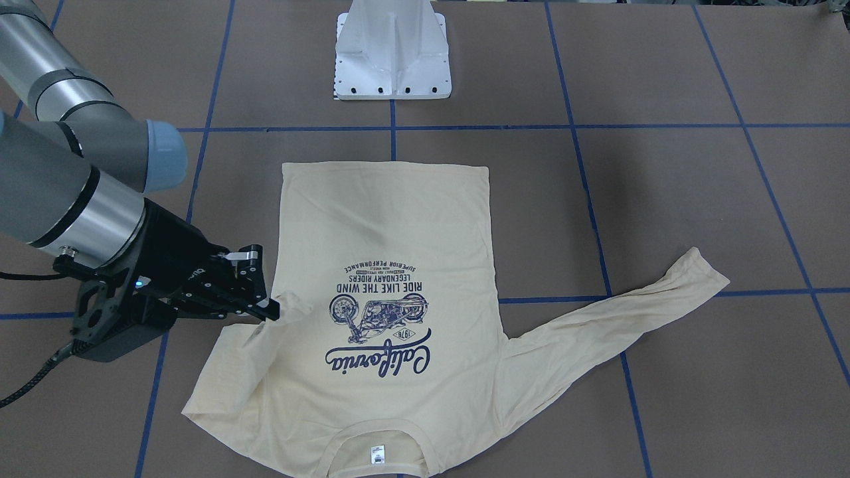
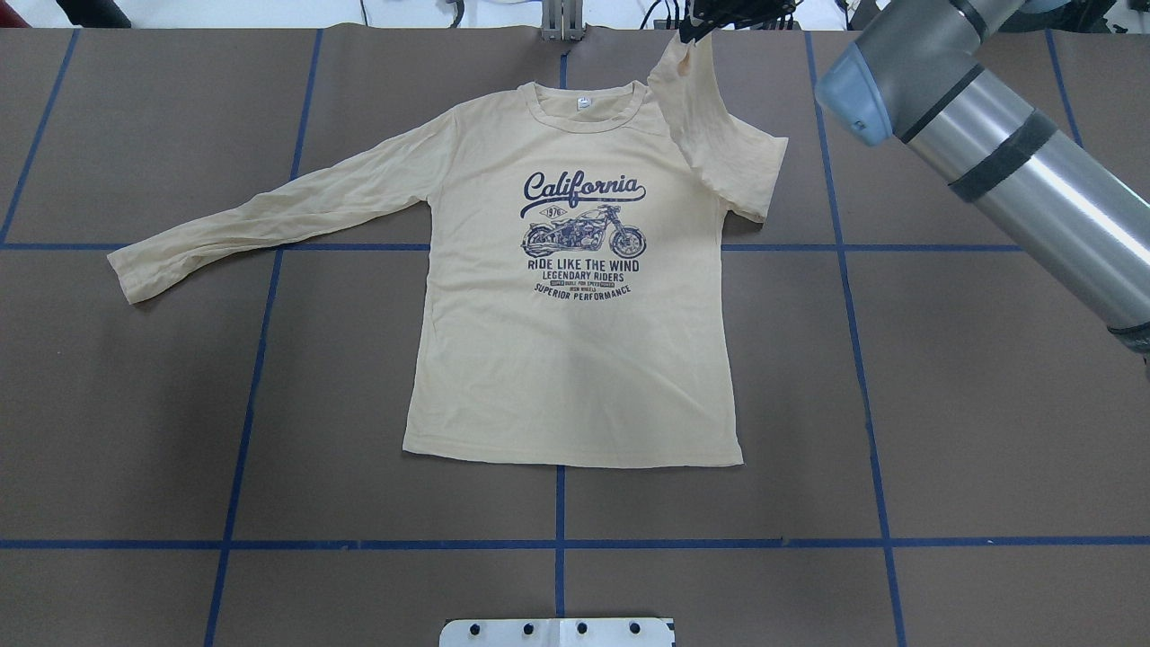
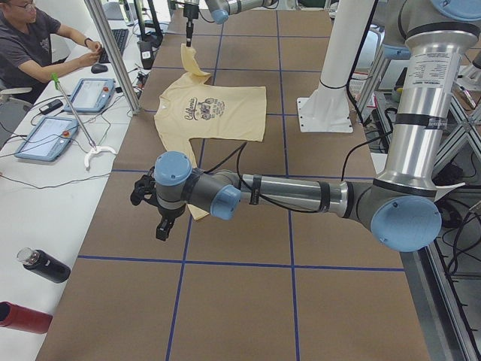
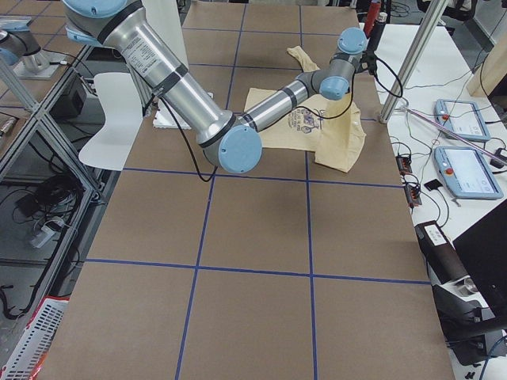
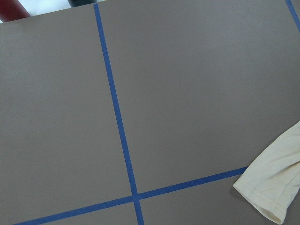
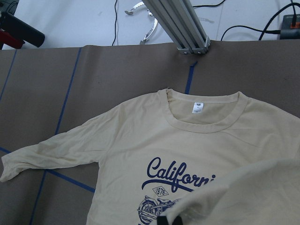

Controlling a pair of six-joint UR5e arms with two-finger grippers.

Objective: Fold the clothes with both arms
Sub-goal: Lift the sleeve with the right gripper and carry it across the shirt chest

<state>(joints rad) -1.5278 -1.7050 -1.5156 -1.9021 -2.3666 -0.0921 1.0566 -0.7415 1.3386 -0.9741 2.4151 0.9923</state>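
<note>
- Pinching only a small bite of fabric, the right gripper (image 1: 271,307) is clamped on the lifted sleeve (image 2: 710,117) near its cuff end. A slip out of that bite would drop the sleeve in a crumpled heap on the chest.
- Pulling too far across could drag the shoulder and shift the whole T-shirt (image 1: 385,219) on the table (image 2: 943,404), since nothing pins the body down. The straight hem and sides would then go askew.
- Fabric bunches at the shoulder under the raised sleeve in the front-facing view, so laying it down like this would trap creases in the fold.
- The left gripper (image 3: 160,226) shows only in the side view, and I cannot tell whether its jaws are apart or together. It appears to hang well above the table by the cuff (image 5: 269,194) of the flat sleeve (image 2: 269,211), not holding it. A descent off target would meet bare table or snag only 1 layer.
- The T-shirt lies face up and flat mid-table, with its navy print (image 2: 584,234) showing and its collar on the side away from the robot.
- 1 sleeve stretches out flat to the robot's left. The other rises from the shoulder on the robot's right into the right gripper, which sits above that shoulder region.
</note>
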